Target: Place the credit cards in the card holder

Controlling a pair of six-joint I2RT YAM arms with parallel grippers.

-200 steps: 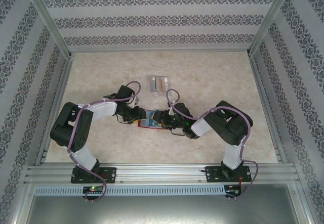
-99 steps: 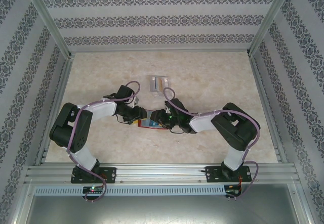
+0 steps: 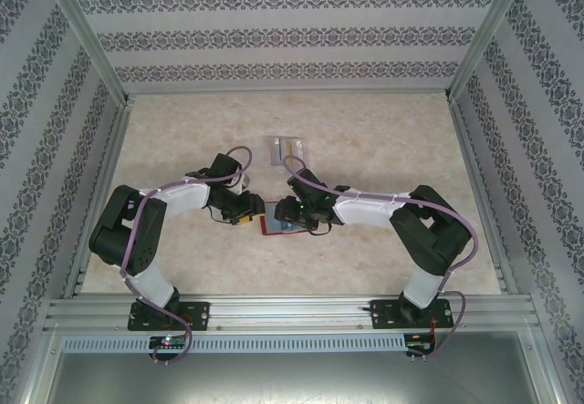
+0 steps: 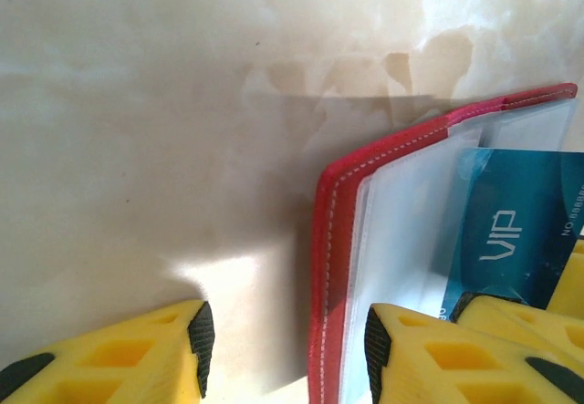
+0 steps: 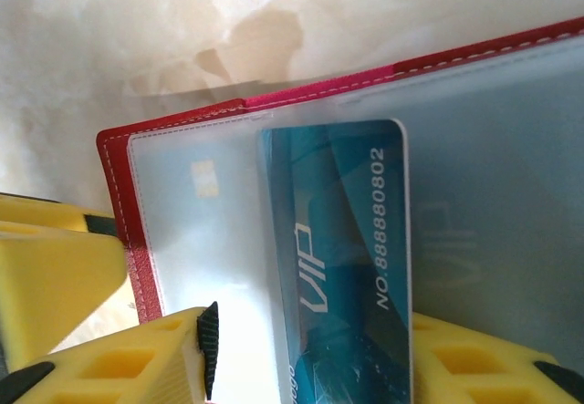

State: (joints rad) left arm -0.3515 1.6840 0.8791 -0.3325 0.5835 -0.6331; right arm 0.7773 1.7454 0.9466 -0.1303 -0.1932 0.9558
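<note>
Now your left gripper (image 4: 283, 331), part open, straddles the red card holder's (image 4: 330, 240) edge at lower centre; your right gripper (image 5: 315, 349), also parted, flanks the blue VIP card (image 5: 338, 240) mid-frame, gripping nothing.

The counter (image 3: 383, 149) is pale beige with a cloudy, marbled pattern, glossy enough to catch a bright glare in the left wrist view. A small clear plastic case (image 3: 283, 146) lies on it toward the far side, near the middle. Grey floral-striped walls (image 3: 274, 35) stand round three sides, with aluminium rails (image 3: 274, 308) along the near edge.
</note>
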